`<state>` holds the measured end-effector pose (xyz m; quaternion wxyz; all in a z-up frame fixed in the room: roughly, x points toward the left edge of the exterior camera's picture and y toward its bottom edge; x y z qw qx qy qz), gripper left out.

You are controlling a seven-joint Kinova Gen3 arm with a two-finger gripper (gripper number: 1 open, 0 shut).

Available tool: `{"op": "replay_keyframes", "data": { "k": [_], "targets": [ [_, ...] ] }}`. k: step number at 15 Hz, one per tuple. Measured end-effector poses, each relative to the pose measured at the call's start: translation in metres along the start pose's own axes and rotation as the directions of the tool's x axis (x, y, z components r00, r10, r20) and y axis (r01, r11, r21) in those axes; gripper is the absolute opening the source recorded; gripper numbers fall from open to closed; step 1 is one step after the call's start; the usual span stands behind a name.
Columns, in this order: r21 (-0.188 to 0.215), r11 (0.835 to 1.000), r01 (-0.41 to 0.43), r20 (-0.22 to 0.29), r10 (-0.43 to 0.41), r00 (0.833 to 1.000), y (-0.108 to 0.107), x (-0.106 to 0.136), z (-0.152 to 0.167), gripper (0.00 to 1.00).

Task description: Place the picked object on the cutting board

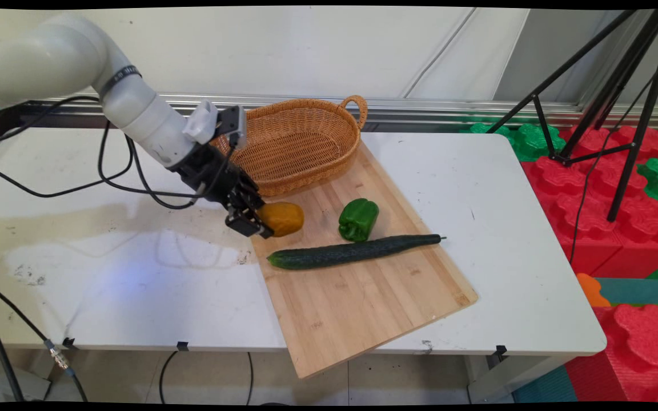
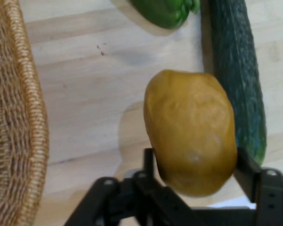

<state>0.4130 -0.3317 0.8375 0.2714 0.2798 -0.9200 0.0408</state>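
The black two-finger gripper (image 1: 259, 220) is pinching a rounded yellow-orange potato-shaped piece (image 1: 281, 218), one finger on each side of it, as the hand view shows (image 2: 190, 136). The piece sits at the left edge of a pale wooden cutting board (image 1: 357, 297) that lies across the middle of the white tabletop (image 1: 506, 228) and overhangs its near edge; whether the piece rests on the board or is just above it cannot be told. A woven oval wicker basket with a loop handle (image 1: 297, 142) stands on the board's far end, close behind the gripper. Just beside the held piece, toward the tabletop's right edge, stands a green bell pepper (image 1: 358, 218). A long dark green cucumber (image 1: 354, 251) lies on the board on the near side of both, near the pepper.
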Motion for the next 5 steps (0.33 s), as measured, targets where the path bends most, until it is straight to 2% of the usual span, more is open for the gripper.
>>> {"op": "replay_keyframes", "data": {
  "k": [1,5],
  "targets": [
    [0.002,1.0,-0.003,-0.001,0.003,1.0,0.0001,0.0002,0.0033,1.0],
    [0.014,1.0,-0.009,-0.01,0.009,1.0,-0.0006,0.0027,0.0118,1.0]
  ]
}}
